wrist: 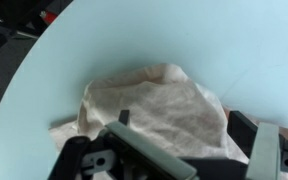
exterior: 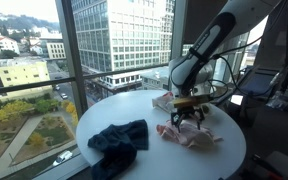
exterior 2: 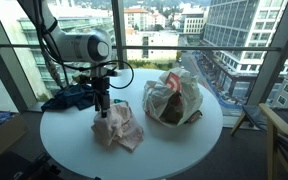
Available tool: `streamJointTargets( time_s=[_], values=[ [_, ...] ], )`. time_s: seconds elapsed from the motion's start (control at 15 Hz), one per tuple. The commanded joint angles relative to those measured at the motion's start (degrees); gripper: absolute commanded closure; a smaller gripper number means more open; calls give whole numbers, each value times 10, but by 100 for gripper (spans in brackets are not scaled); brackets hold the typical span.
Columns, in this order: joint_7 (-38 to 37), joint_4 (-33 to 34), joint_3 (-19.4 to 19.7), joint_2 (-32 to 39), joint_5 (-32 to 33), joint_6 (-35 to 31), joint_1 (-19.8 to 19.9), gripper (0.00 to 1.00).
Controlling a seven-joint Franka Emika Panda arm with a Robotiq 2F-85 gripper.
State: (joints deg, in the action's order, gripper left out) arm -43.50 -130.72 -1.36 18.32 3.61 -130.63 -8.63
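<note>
Blue cloth (exterior: pixel 119 140) lies bunched closest to the lens in an exterior view, well apart from the beige cloth (exterior: pixel 189 135); both rest on the round table (exterior: pixel 109 108). Directly above the beige cloth hangs the gripper (exterior: pixel 187 118), fingers spread and tips down at its top folds. A bag (exterior: pixel 162 100) sits just behind the beige cloth, toward the window. In an exterior view the beige cloth (exterior 2: pixel 117 130) is nearest, crumpled close to the table (exterior 2: pixel 189 142) edge, and the gripper (exterior 2: pixel 102 108) points down, slightly tilted, at its far part. The bag (exterior 2: pixel 172 98) stands just beside the beige cloth, and the blue cloth (exterior 2: pixel 69 98) lies beyond it. In the wrist view the beige cloth (wrist: pixel 154 105) fills the middle, between the two parted fingers (wrist: pixel 242 128). The gripper (wrist: pixel 184 125) is released and grasps nothing; whether its tips touch the beige cloth I cannot tell.
</note>
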Motion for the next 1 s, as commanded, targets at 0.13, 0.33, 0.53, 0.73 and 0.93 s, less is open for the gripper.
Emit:
streamJointTargets(
  time_s=[0.13, 0.33, 0.53, 0.73, 0.93],
  values=[
    [11, -29, 19, 2, 1, -85, 5, 0],
    [17, -35, 25, 6, -8, -100, 7, 0],
    [23, -45, 23, 8, -15, -108, 8, 0],
    [27, -54, 18, 15, -19, -114, 5, 0],
    [25, -59, 22, 22, -10, -131, -1, 0]
  ],
)
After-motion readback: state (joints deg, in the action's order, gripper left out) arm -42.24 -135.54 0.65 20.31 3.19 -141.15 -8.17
